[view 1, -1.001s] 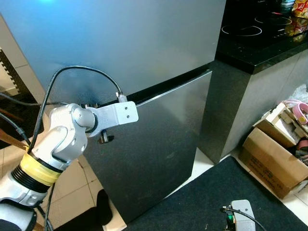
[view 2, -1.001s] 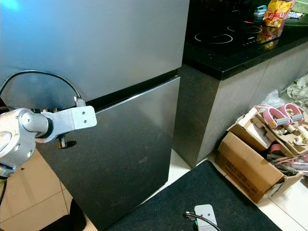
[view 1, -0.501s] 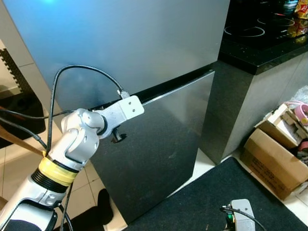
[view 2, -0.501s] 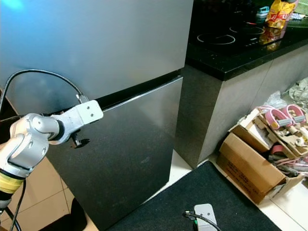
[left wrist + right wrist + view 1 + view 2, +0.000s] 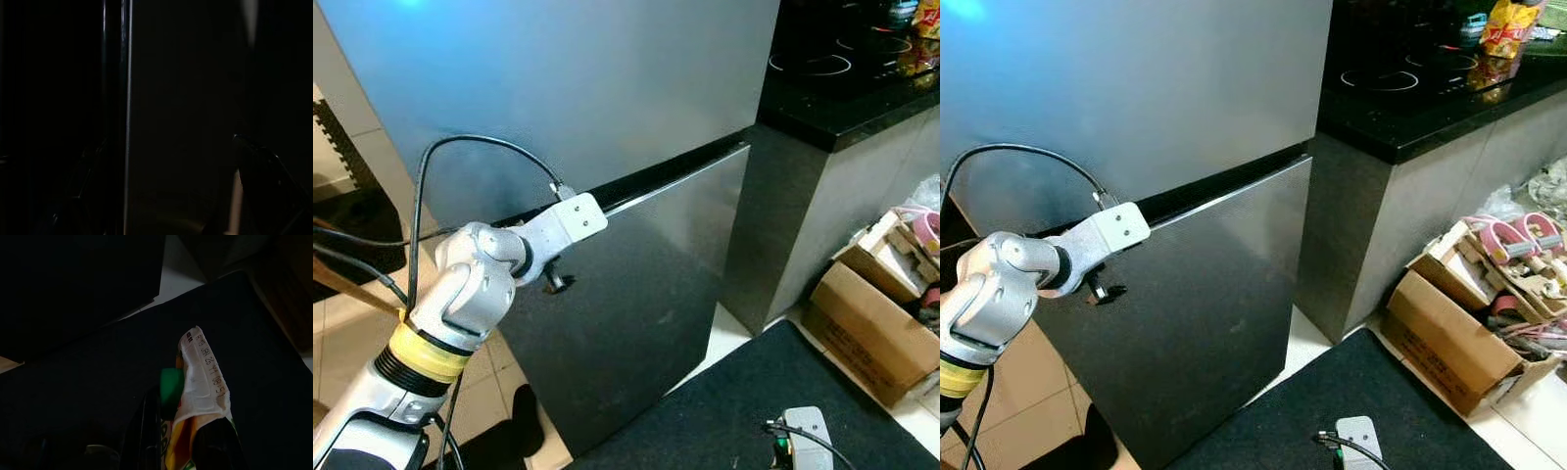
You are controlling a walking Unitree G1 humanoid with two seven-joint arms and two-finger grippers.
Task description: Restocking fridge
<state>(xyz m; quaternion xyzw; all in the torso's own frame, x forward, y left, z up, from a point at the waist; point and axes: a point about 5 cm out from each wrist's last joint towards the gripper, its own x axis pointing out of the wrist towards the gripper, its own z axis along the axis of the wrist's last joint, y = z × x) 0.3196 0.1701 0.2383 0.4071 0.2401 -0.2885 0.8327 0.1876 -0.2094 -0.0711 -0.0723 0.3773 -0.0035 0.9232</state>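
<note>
The grey fridge has an upper door (image 5: pixel 587 78) and a lower door (image 5: pixel 636 294), split by a dark seam. My left arm reaches to the left end of that seam. In the dark left wrist view my left gripper (image 5: pixel 168 142) is open, and the bright edge of the door (image 5: pixel 127 122) runs between its fingers. My right gripper (image 5: pixel 181 431) hangs low over the black mat, shut on a carton (image 5: pixel 203 382) with a white sealed top and a green cap. The right wrist (image 5: pixel 803 431) peeks in at the bottom of the eye views.
Right of the fridge stands a dark cabinet with a black counter (image 5: pixel 1410 117) carrying a hob and a snack bag (image 5: pixel 1500 24). An open cardboard box (image 5: pixel 1449 333) full of clutter sits on the floor at the right. A black mat (image 5: pixel 1332 411) lies before the fridge.
Since a second ago my left arm has stretched forward and right toward the seam, its elbow shifting right. In the last half second it has hardly moved. The right arm is still.
</note>
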